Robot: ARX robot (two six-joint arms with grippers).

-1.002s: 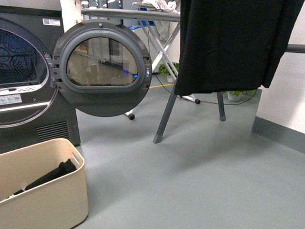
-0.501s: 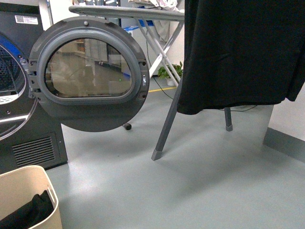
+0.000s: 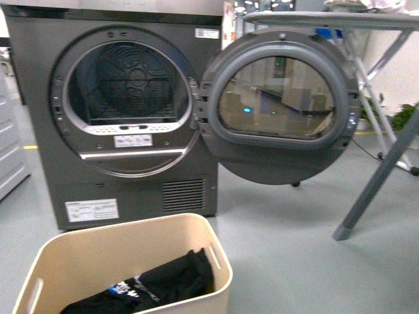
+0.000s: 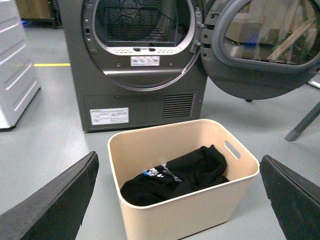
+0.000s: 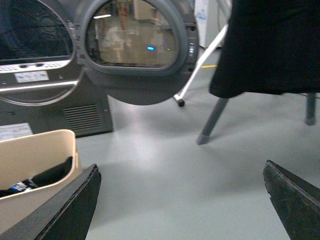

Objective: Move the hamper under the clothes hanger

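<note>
The beige hamper (image 3: 118,252) stands on the grey floor in front of the dryer, at the bottom of the front view, with black clothes (image 3: 163,284) inside. Of the clothes hanger only an angled grey leg (image 3: 376,186) shows at the right edge. My left gripper (image 4: 178,156) is open, its fingers wide apart on either side of the hamper (image 4: 190,212), above and short of it. My right gripper (image 5: 181,167) is open over bare floor. In that view the hamper (image 5: 35,150) is off to one side and the hanger's leg (image 5: 212,122) stands beyond it under a hanging black garment (image 5: 270,45).
The dark grey dryer (image 3: 39,131) stands behind the hamper, its round door (image 3: 281,111) swung open to the right. An ironing board (image 3: 327,18) with white crossed legs (image 3: 370,91) is behind the door. A white cabinet (image 4: 15,75) stands left of the dryer.
The front view has swung left. The dryer drum is now left of centre and the hamper at bottom left. The black garment has left the view on the right.
</note>
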